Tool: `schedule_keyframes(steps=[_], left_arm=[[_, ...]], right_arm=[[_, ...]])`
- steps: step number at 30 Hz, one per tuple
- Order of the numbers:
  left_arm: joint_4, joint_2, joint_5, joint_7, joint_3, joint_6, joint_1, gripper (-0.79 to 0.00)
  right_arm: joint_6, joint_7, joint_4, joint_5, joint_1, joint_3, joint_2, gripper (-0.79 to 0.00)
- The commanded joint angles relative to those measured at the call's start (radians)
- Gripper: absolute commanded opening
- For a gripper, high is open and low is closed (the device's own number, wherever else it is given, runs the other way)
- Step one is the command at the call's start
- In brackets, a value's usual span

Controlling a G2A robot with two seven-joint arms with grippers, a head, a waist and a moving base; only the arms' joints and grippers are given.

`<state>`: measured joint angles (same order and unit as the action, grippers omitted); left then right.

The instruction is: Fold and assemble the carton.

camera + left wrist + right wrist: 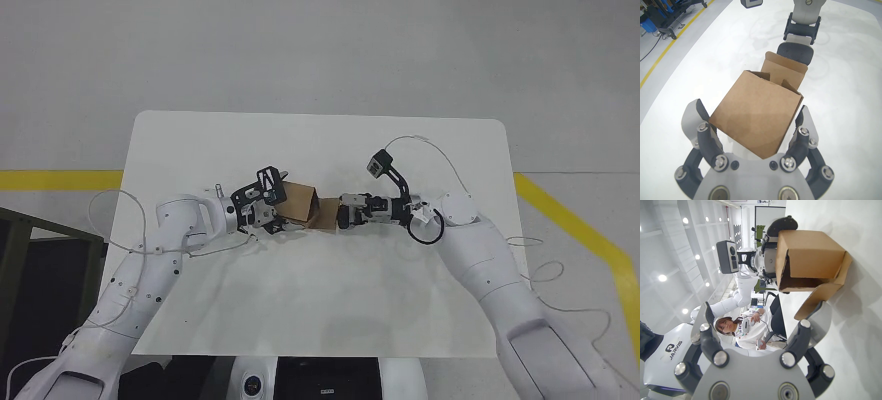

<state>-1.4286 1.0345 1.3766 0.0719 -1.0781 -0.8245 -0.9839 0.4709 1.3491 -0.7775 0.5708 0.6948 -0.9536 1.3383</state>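
Carton (757, 113): brown cardboard, on the white bench (696, 66), between the fingers of the left claw (751, 105), which is open around its closed end. Right claw (764, 306): spread wide at the open end, one finger (822, 311) touching the long flap (815, 298)

The carton (300, 204) in the middle of the table (320, 300) blocked you, with the left gripper (751, 108) and the right gripper (763, 307) at its ends; toward the far and near edges you had room.
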Motion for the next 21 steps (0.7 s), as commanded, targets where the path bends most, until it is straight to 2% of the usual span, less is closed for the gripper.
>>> schedule_keyframes(steps=[1, 10, 21], left_arm=[[-0.001, 0.0, 0.001, 0.0, 0.0, 0.0, -0.001, 0.0], [-0.007, -0.001, 0.004, -0.001, -0.005, -0.001, -0.006, 0.0], [-0.014, -0.003, 0.007, -0.002, -0.011, -0.002, -0.012, 0.0]], right_arm=[[0.006, -0.006, 0.008, -0.029, -0.014, 0.014, 0.003, 0.0], [0.0, -0.041, 0.05, -0.181, -0.069, 0.068, 0.007, 0.0], [-0.082, -0.138, 0.082, -0.127, -0.041, 0.022, -0.001, 0.0]])
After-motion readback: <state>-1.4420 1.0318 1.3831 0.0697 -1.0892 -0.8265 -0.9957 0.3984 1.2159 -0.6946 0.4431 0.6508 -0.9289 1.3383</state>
